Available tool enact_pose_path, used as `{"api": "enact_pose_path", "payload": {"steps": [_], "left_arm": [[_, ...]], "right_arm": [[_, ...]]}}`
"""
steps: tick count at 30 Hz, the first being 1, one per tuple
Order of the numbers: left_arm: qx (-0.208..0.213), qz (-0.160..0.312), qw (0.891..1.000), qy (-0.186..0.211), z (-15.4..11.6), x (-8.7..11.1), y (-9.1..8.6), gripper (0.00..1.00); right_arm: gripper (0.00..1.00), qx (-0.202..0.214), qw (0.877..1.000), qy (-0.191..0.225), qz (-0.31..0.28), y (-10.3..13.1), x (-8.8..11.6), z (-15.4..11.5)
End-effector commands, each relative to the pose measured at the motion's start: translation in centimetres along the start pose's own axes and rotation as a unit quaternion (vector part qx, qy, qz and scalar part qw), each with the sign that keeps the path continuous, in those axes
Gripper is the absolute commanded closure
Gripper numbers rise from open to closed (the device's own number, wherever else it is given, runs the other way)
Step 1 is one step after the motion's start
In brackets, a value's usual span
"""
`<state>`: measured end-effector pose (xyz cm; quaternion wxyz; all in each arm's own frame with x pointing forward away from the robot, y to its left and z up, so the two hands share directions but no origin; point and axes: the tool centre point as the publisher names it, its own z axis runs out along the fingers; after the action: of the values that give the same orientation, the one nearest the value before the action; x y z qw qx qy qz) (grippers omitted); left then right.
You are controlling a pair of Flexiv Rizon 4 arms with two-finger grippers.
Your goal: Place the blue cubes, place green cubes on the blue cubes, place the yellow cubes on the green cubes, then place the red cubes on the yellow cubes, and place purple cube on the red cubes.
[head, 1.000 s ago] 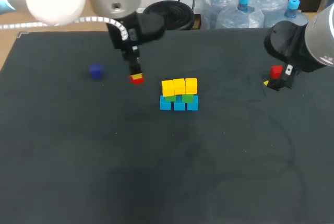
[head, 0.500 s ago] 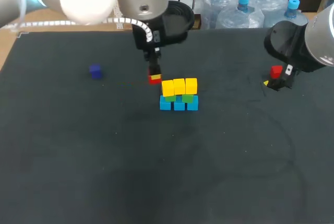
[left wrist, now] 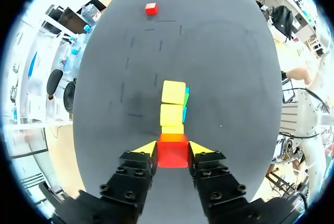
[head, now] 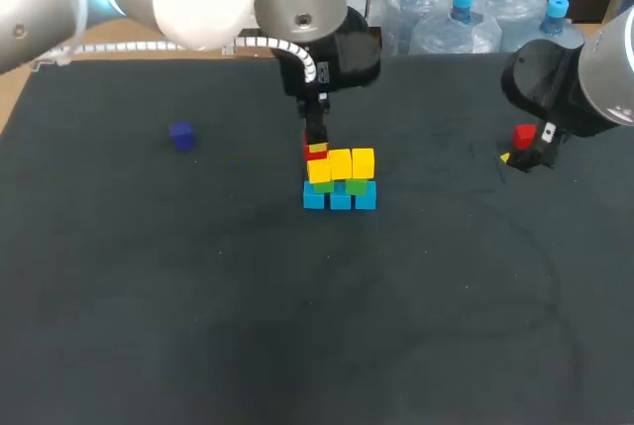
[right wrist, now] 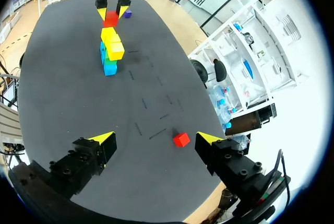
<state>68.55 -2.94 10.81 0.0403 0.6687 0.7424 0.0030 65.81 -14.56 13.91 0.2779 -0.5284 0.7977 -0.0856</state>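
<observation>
Grip: left gripper (left wrist: 173, 148) pinching red cube (left wrist: 173, 155) above yellow cubes (left wrist: 173, 104)
Handling: looks light, rigid; flat sides hold best
Right gripper (right wrist: 156, 139): spread

My left arm (head: 297, 9) extends past the table's middle, its gripper (left wrist: 173, 149) pointing straight down, fingers clamped on a red cube (left wrist: 172, 155). My right gripper (right wrist: 156, 138) hangs low near the table's right edge, fingers spread wide.

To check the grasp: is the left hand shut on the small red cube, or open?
Shut: the left hand holds the small red cube, both yellow fingertips touching its sides.
</observation>
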Motion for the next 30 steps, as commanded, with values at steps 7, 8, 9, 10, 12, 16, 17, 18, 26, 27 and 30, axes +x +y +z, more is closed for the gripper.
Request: {"api": "enact_pose_path", "payload": {"steps": [7,8,9,10,12,16,17,18,26,27,30], "left_arm": [[0.012,0.013,1.000,0.014,1.1,-1.6,0.8,1.00],[0.012,0.014,1.000,0.015,1.2,-1.7,0.8,1.00],[0.013,0.014,1.000,0.016,1.2,-1.8,0.9,1.00],[0.013,0.015,1.000,0.016,1.2,-1.8,0.9,1.00],[0.014,0.017,1.000,0.016,1.2,-1.8,1.0,1.00],[0.014,0.020,1.000,0.018,1.2,-1.9,1.0,1.00],[0.014,0.020,1.000,0.018,1.2,-1.9,1.0,1.00],[0.014,0.021,1.000,0.018,1.2,-1.9,1.0,1.00],[0.016,0.024,0.999,0.018,1.5,-1.9,1.0,1.00],[0.016,0.024,0.999,0.019,1.5,-1.9,1.0,1.00],[0.017,0.023,0.999,0.019,1.6,-1.9,0.9,1.00]], "right_arm": [[0.00,0.004,1.000,-0.002,0.001,0.2,0.1,0.0],[0.00,0.004,1.000,-0.002,0.001,0.2,0.1,0.0],[0.00,0.004,1.000,-0.002,0.001,0.2,0.1,0.0],[0.00,0.004,1.000,-0.002,0.001,0.2,0.1,0.0],[0.00,0.004,1.000,-0.002,0.001,0.2,0.1,0.0],[0.00,0.004,1.000,-0.002,0.001,0.2,0.1,0.0],[0.00,0.004,1.000,-0.002,0.001,0.2,0.1,0.0],[0.00,0.004,1.000,-0.002,0.001,0.2,0.1,0.0],[0.00,0.004,1.000,-0.002,0.001,0.2,0.1,0.0],[0.00,0.004,1.000,-0.002,0.001,0.2,0.1,0.0],[0.00,0.004,1.000,-0.002,0.001,0.2,0.1,0.0]]}}
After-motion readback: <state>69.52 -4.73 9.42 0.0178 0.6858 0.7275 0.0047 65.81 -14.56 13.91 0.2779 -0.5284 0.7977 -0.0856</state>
